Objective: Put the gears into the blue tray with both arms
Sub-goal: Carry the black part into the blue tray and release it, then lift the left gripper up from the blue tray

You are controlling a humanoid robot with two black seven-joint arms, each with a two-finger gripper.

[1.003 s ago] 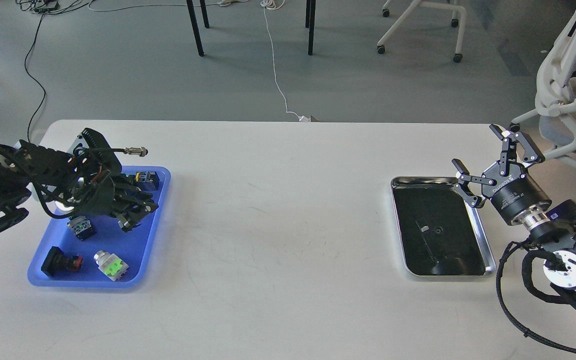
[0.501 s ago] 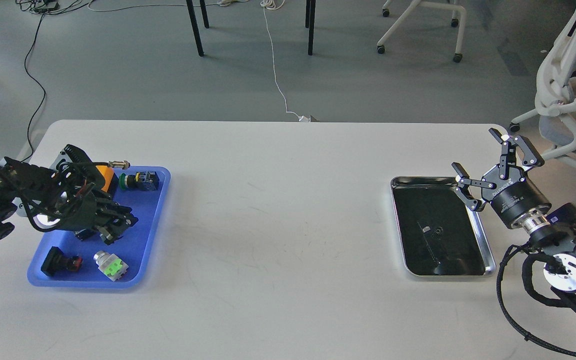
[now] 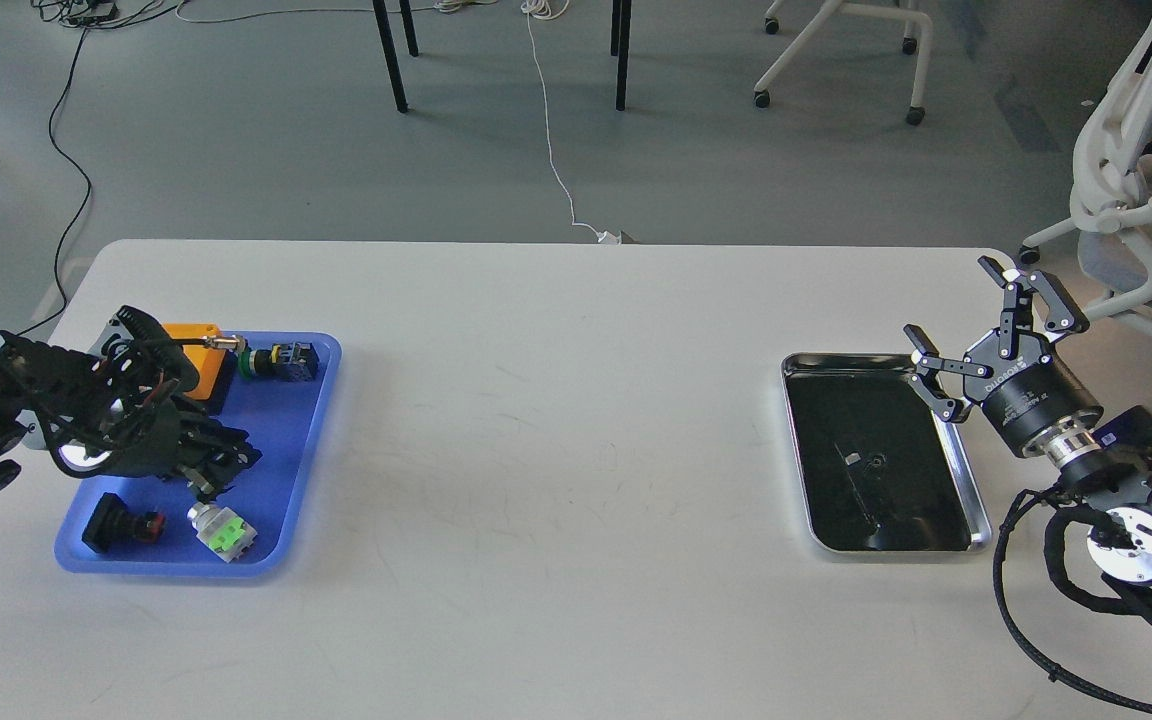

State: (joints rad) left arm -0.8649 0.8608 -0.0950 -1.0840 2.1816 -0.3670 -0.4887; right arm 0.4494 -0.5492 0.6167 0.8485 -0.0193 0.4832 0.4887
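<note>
The blue tray (image 3: 288, 440) lies at the table's left. My left gripper (image 3: 223, 468) hovers low over its middle, pointing right; it is dark and its fingers cannot be told apart. One gear (image 3: 874, 460), a tiny black disc, lies on the dark floor of the steel tray (image 3: 968, 480) at the right. My right gripper (image 3: 949, 298) stands open above that tray's far right corner, nothing between its fingers. I cannot make out any gear inside the blue tray.
The blue tray holds an orange box (image 3: 198, 362), a green-and-black push-button (image 3: 279, 361), a black-and-red button (image 3: 122, 524) and a silver-and-green button (image 3: 223, 530). A small white reflection (image 3: 851, 457) lies beside the gear. An office chair (image 3: 1136, 200) stands off the table's right.
My left arm has drawn back to the left and toward me over the blue tray, uncovering the orange box. The right gripper has shifted only slightly and stays open.
</note>
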